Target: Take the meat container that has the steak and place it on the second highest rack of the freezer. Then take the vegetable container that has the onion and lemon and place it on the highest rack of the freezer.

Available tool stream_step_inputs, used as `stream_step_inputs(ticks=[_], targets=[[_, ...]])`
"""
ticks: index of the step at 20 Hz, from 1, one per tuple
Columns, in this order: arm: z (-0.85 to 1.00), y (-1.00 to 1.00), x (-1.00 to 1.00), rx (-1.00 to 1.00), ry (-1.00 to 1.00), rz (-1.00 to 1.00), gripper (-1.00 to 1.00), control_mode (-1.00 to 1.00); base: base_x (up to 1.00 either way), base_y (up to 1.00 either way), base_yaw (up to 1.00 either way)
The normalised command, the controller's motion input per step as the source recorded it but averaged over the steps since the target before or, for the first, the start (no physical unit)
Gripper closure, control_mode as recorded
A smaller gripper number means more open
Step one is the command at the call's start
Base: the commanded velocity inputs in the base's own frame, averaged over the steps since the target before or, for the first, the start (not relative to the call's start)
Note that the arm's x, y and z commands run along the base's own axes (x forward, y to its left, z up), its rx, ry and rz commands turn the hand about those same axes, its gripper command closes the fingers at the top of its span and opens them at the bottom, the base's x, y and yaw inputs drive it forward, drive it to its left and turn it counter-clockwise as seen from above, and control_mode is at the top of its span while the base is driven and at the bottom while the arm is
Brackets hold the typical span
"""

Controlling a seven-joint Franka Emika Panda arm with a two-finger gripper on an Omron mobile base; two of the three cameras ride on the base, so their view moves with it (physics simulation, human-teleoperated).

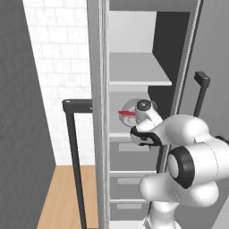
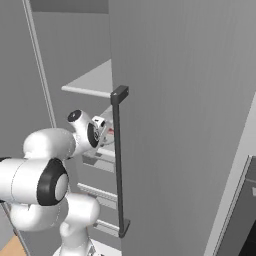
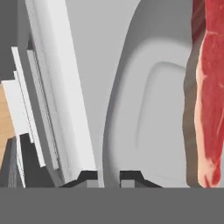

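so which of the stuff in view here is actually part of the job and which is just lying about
Part of the job:
- long flat red steak
- pale grey meat container under it, gripped at its rim
- gripper
- tall grey freezer, upper light-grey shelf

Just there:
- dark bar door handle
- white tiled wall
- wooden floor

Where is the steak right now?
The steak lies in its grey container, held by the gripper at the freezer's second open shelf, below the highest rack in the left base view.
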Motion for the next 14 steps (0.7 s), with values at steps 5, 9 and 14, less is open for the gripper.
stream_step_inputs(ticks=[5, 9, 14], targets=[[-0.38, 0.0, 0.5, 0.0, 0.0, -0.03, 1.0, -1.0, 0.0, 0.0, 0.0], [-0.25, 0.0, 0.49, 0.0, 0.0, -0.03, 1.0, -1.0, 0.0, 0.0, 0.0], [-0.07, 0.0, 0.3, 0.0, 0.0, -0.02, 1.0, -1.0, 0.0, 0.0, 0.0]])
